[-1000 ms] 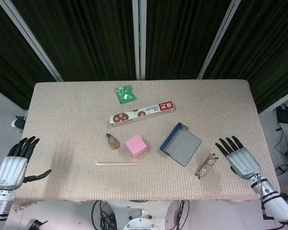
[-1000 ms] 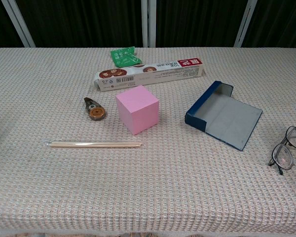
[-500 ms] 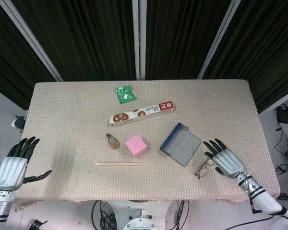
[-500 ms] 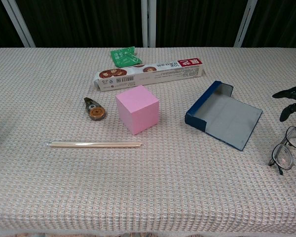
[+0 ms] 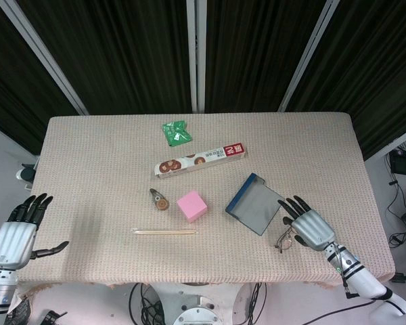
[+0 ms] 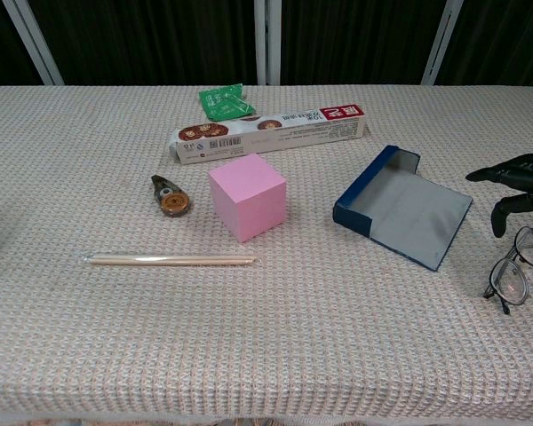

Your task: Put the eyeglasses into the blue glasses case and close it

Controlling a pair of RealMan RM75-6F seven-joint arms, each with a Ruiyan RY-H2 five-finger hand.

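The glasses [image 5: 289, 237] are lying on the tabletop [image 5: 108, 169] at the open case's [image 5: 256, 204] four o'clock, frames folded. The right hand [image 5: 308, 225] is down beside them, fingers [image 6: 506, 171] spread, holding nothing, apparently readying a pickup. The left hand [image 5: 17, 232] is waiting open at the edge.

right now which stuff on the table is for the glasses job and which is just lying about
For the job: eyeglasses, blue glasses case, right hand.

Lying about: pink cube, chopsticks, biscuit box, green packet, correction tape.
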